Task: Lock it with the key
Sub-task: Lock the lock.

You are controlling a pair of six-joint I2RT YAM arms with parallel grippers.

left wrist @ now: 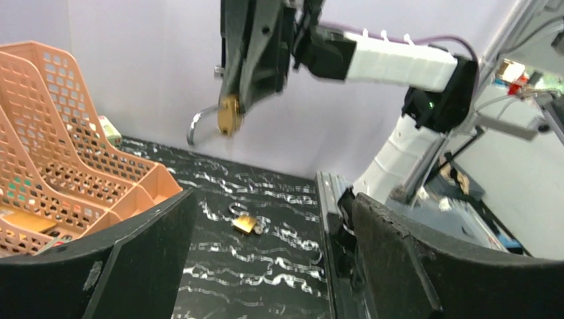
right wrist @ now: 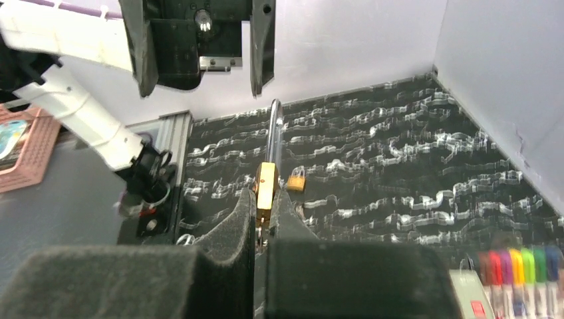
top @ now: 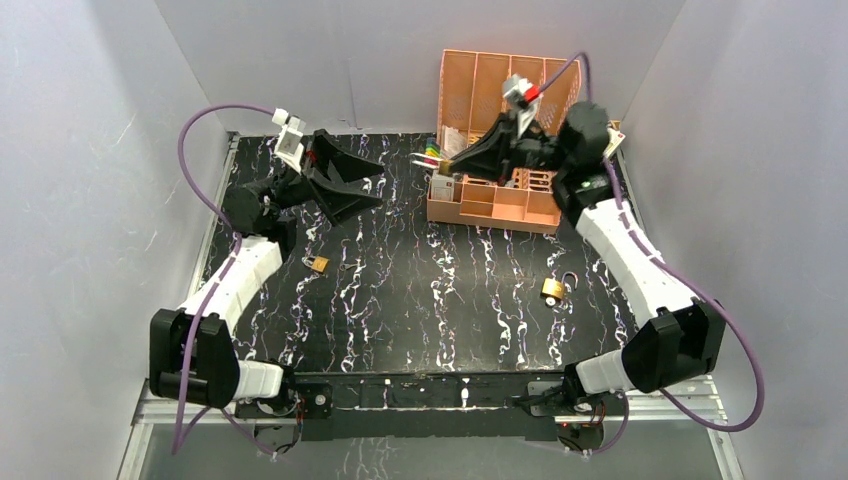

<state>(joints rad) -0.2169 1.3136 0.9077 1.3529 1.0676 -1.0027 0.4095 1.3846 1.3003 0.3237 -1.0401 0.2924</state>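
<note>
The right hand (right wrist: pixel 263 206) is pressed together on a brass padlock (right wrist: pixel 266 185), its foam-faced fingers clamping the flat sides of the body so that the steel shackle (right wrist: pixel 274 129) sticks straight out ahead of the fingertips. The lock's long axis runs forward from this hand, directly toward the left hand (right wrist: pixel 199 40), which faces it across a gap with its fingers spread wide and nothing between them. From the left wrist view the shackle shows as a swung-open hook, so the lock looks unfastened. Small keys can be made out by the two padlocks on the table. I judge the coming move turns on that head-on alignment: the empty left hand is the nearer free one to meet the shackle end. The lock body is smooth, yellow, blocky metal, the shackle a thin polished rod, likely slippery against rigid fingers. Below both hands the black, white-veined surface (top: pixel 420 300) carries two more small padlocks, one (top: pixel 318 263) under the left hand's side and one (top: pixel 553 288) under the right arm. A perforated orange tray (top: pixel 490 205) sits beneath the right hand.
</note>
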